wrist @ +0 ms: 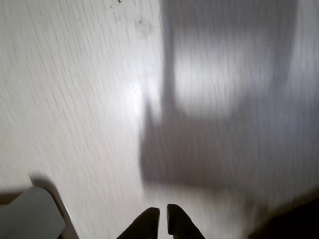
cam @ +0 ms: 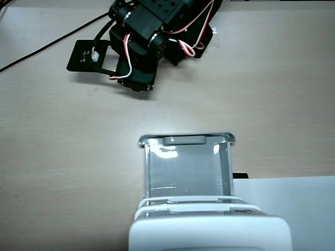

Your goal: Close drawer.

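The drawer (cam: 187,170) is a clear, grey-tinted tray that stands pulled well out of the white cabinet (cam: 209,232) at the bottom of the fixed view. Its front lip with a small handle tab (cam: 184,139) faces the arm. The black arm (cam: 152,36) is folded at the top of that view, well apart from the drawer. In the wrist view my gripper (wrist: 163,209) shows as two dark fingertips close together over the bare table, holding nothing. The drawer's front corner shows at the bottom left of the wrist view, which is blurred.
A flat white sheet of paper (cam: 293,209) lies to the right of the cabinet. A black cable (cam: 47,44) runs along the top left. Part of the drawer's grey front sits in the wrist view's bottom-left corner. Wooden table (cam: 63,157) lies between arm and drawer.
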Available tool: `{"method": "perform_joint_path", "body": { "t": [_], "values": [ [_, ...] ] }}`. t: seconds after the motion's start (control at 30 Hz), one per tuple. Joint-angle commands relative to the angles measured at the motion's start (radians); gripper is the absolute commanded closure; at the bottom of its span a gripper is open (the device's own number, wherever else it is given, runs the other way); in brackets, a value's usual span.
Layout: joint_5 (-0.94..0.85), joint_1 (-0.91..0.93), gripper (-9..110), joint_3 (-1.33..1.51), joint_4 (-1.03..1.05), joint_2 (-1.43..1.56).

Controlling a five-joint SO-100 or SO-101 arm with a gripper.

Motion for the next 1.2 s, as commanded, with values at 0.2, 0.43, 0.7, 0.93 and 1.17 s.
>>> {"method": "perform_joint_path", "body": {
  "t": [0.2,0.43,0.7,0.93,1.17],
  "values": [
    [0.014,-0.005,101,-0.023,-0.005,0.015],
    [0.009,0.003,101,-0.018,-0.005,0.018],
    [0.005,0.002,101,-0.014,-0.005,0.020],
    [0.002,-0.008,101,-0.005,-0.008,0.021],
    [0.011,-0.040,101,-0.002,-0.023,0.017]
  ]
}}
